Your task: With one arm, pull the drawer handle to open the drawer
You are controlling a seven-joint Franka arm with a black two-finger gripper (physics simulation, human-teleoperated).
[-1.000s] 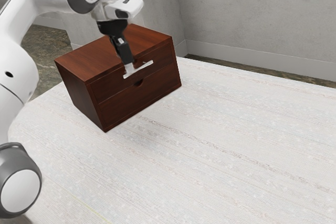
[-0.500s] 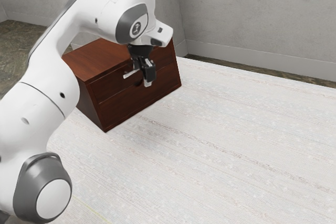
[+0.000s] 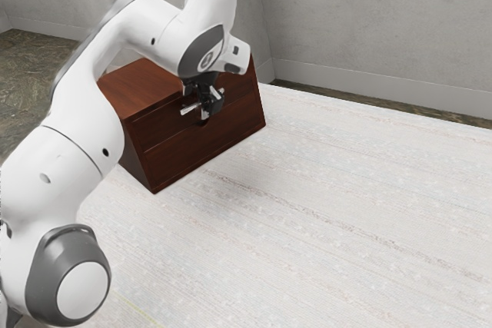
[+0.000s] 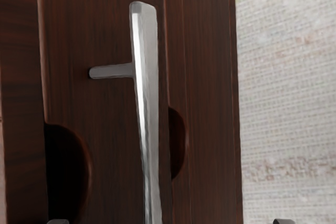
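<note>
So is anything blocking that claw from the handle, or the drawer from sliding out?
Nothing visible does. The gripper sits right at the silver handle, and no object lies on the table in front of the drawer.

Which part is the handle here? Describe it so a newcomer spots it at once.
On the pale table stands a dark wooden cabinet. On its upper drawer, at the gripper, is the handle: a slim silver bar on a short post, the only metal on the brown wood.
</note>
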